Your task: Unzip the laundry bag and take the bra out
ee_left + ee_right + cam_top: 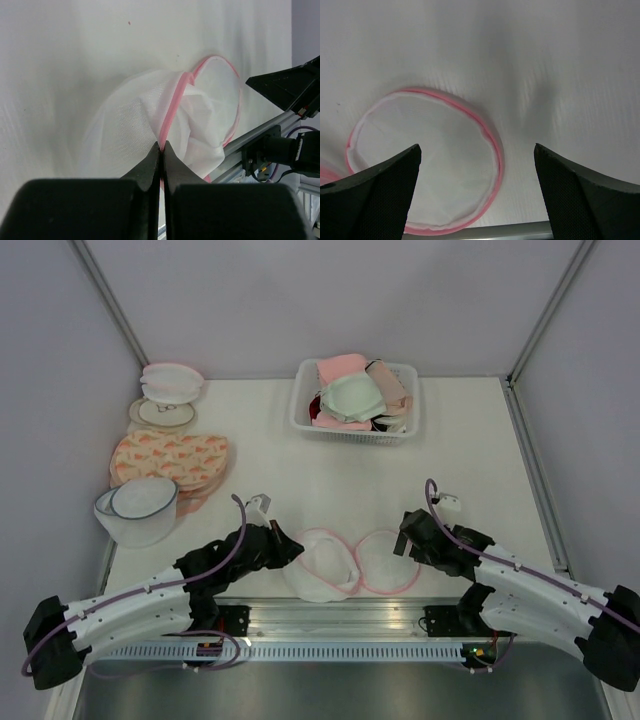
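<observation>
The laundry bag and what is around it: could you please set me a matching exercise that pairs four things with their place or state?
Things:
1. laundry bag
2. basket
3. left gripper
4. right gripper

Place or state:
a. jaws open
b. at the far side, piled with garments
c. unzipped, its two halves spread at the near edge
d. jaws shut on the pink trim

Pairs: 1-c; 2-b; 3-d; 4-a
</observation>
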Motion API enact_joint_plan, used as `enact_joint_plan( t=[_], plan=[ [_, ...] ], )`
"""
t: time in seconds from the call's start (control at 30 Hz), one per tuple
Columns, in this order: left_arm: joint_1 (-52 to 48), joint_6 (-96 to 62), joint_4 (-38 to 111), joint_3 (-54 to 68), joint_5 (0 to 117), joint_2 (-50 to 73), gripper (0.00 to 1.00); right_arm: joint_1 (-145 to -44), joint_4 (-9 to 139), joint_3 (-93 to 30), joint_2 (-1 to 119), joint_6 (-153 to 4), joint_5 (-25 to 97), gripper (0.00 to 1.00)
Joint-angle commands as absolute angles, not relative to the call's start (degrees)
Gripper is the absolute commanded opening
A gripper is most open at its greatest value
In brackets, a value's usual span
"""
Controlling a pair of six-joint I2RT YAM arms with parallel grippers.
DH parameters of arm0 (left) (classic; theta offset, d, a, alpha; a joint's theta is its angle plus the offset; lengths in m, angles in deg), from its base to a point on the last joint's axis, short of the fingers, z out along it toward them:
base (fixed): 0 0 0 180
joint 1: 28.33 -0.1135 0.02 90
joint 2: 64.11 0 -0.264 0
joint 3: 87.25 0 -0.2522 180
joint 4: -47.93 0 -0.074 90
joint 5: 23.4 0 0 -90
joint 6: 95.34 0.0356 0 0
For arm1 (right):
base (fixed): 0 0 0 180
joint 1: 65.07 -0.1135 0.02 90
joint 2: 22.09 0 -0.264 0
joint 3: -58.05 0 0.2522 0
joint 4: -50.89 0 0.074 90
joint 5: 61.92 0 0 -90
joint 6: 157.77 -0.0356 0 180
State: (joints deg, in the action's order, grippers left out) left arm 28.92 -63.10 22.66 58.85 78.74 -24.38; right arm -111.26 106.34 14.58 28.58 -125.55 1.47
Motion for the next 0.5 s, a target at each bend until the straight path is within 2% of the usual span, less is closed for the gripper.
enact_joint_plan(
  t=[0.0, 0.13, 0.37, 0.43, 0.47],
  plan=[
    [28.97, -65.81, 22.3, 59.91, 79.61, -23.85, 0.02, -113.84, 101.66, 17.83, 31.25, -128.76, 4.88, 0.98],
    [28.97, -65.72, 22.48, 60.0, 79.78, -24.2, 0.02, -117.71, 101.3, 18.1, 35.12, -131.66, 3.48, 0.97],
    [28.97, -65.46, 22.39, 60.0, 79.78, -24.91, 0.02, -123.08, 102.88, 16.52, 36.88, -135.45, 0.13, 0.8],
    [28.97, -65.46, 22.39, 60.18, 79.6, -24.82, 0.02, -123.69, 102.71, 16.87, 38.02, -135.97, -0.13, 0.78],
    [28.97, -65.46, 22.39, 60.09, 79.6, -24.91, 0.02, -123.87, 102.1, 17.13, 38.46, -136.15, -0.04, 0.74]
  ],
)
